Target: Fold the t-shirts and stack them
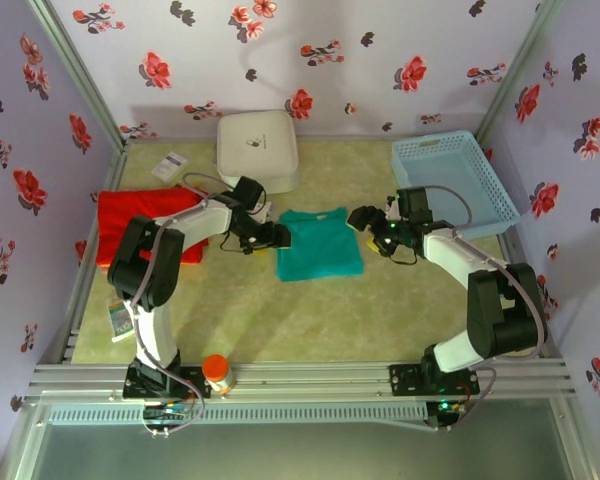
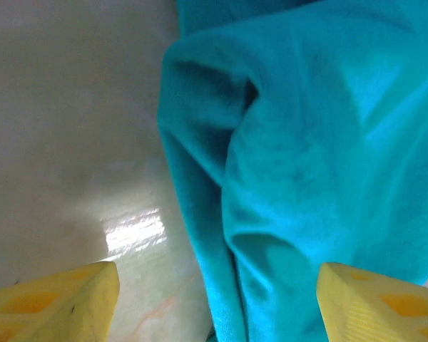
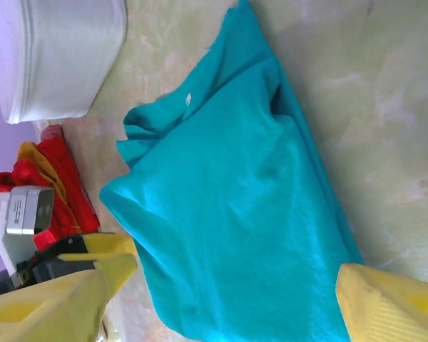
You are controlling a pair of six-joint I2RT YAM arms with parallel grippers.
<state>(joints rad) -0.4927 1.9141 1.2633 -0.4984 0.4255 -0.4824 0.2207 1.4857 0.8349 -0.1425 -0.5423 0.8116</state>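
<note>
Far left, the plain bright red cloth t-shirt (image 1: pixel 145 225) lies by the wall. My left gripper (image 1: pixel 272 237), fingers spread, straddles the left edge of the teal-green cloth t-shirt (image 1: pixel 320 245), which lies flat mid-table, long axis running left to right. My right gripper (image 1: pixel 365 218), likewise spread, sits equally close at its right sleeve.

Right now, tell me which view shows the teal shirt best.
Top external: the teal shirt shows whole, outline and all. Right wrist shows most of it, cut off at the bottom. Left wrist catches a rumpled edge close up.
</note>
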